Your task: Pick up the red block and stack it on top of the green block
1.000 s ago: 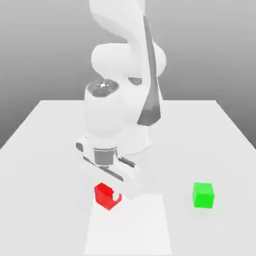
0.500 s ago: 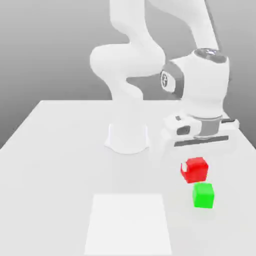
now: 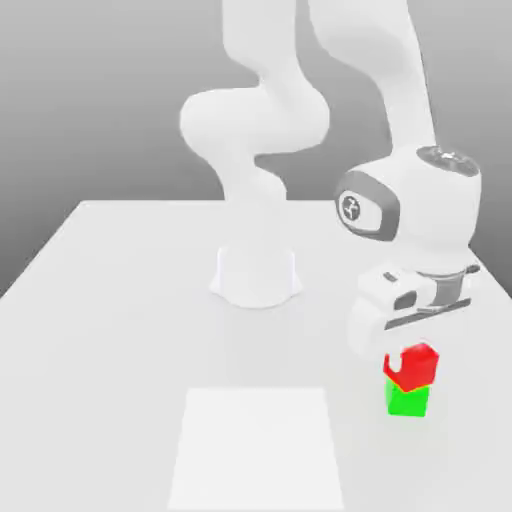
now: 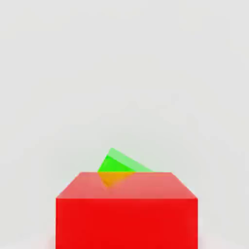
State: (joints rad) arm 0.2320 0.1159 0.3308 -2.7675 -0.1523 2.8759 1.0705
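Note:
The red block (image 3: 418,368) rests on top of the green block (image 3: 407,403) near the exterior view's right edge of the table, turned a little relative to the cube beneath. My gripper (image 3: 408,348) hangs directly over the red block, its white body covering the block's upper left corner. In the hand view the red block (image 4: 126,219) looms close, and a corner of the green block (image 4: 119,163) peeks out from under it.
The arm's round white base (image 3: 256,275) stands mid-table. A paler rectangular patch (image 3: 257,445) lies on the white table (image 3: 120,300) toward the front, to the exterior view's left of the stack.
The arm swung from the exterior view's left to its right carrying the red block, then came down. The red block now sits on the green block instead of hovering above it.

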